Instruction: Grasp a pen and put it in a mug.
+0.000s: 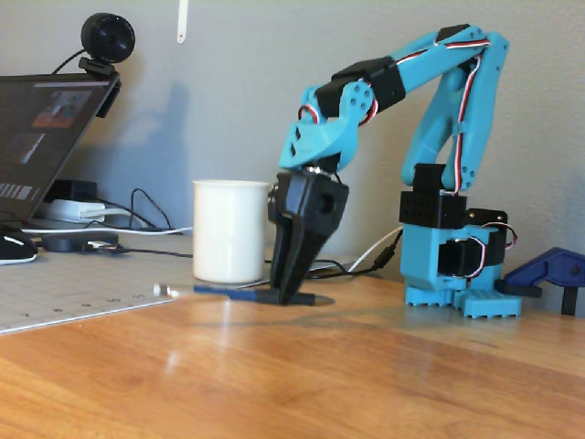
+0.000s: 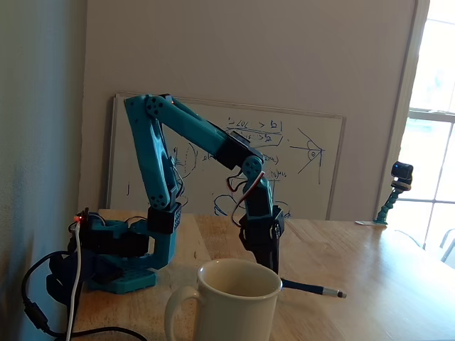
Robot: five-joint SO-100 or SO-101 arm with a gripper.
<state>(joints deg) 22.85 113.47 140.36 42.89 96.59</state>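
The blue pen [image 1: 215, 290] lies almost level just above the wooden table, its silver end pointing left toward the mat in a fixed view. My gripper [image 1: 290, 295] points straight down and is shut on the pen's dark front section. The white mug [image 1: 230, 230] stands upright just behind and to the left of the gripper. In the other fixed view the mug [image 2: 234, 305] fills the foreground and hides the fingertips of my gripper [image 2: 274, 271]. There the pen [image 2: 313, 288] sticks out to the right, clear of the tabletop.
A laptop [image 1: 37, 137] with a webcam [image 1: 107, 38] on its lid stands at the left, with cables and a grey cutting mat [image 1: 82, 288] in front of it. A blue clamp [image 1: 548, 274] sits right of the arm's base [image 1: 457, 270]. A whiteboard [image 2: 306, 163] leans against the wall.
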